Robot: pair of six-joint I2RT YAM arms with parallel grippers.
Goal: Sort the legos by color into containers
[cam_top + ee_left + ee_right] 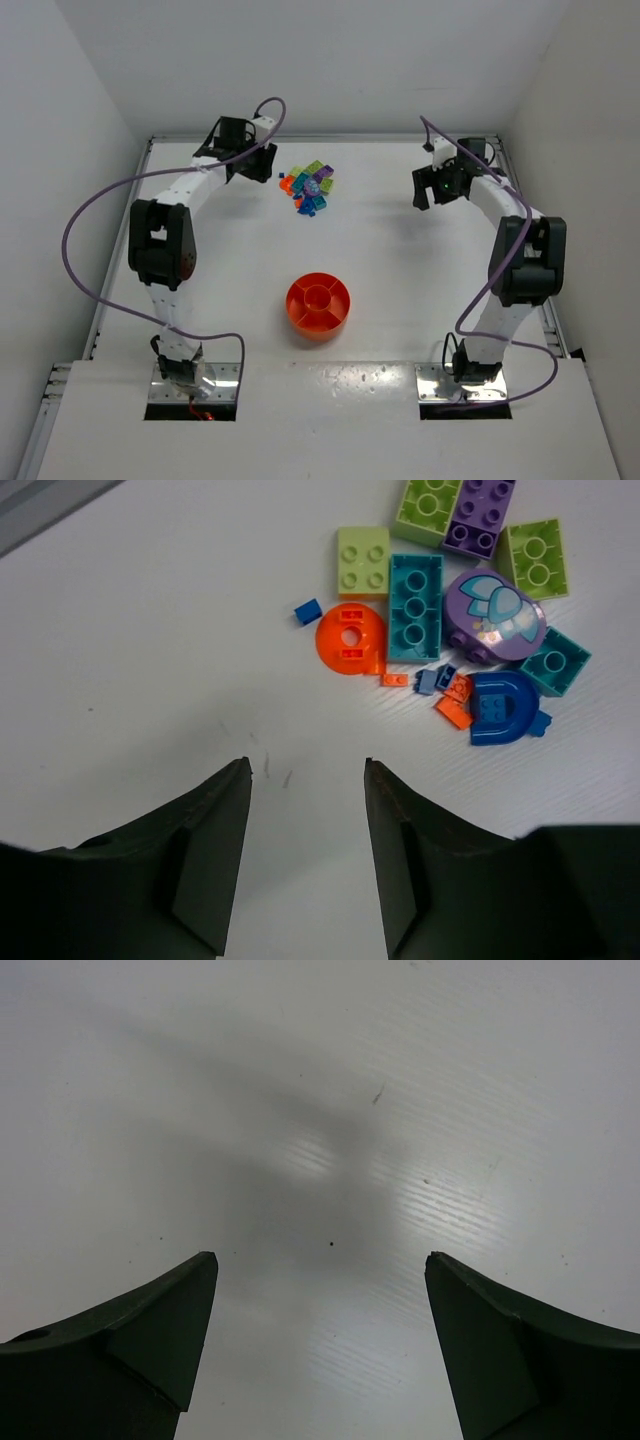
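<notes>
Left wrist view: legos [415,605] ahead-right of empty, parted left gripper [307,763], not touching; right gripper [320,1256] wide apart, empty.

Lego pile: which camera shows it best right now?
Left wrist view: the lego pile sits close, upper right, each brick's shape and colour distinct. The top external view shows it only as a small coloured cluster beyond the orange tray. The right wrist view shows none of it.

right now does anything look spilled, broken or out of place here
Nothing stands out. The legos lie in one loose heap toward the far side, unsorted; the orange tray stands upright, apart from them.
</notes>
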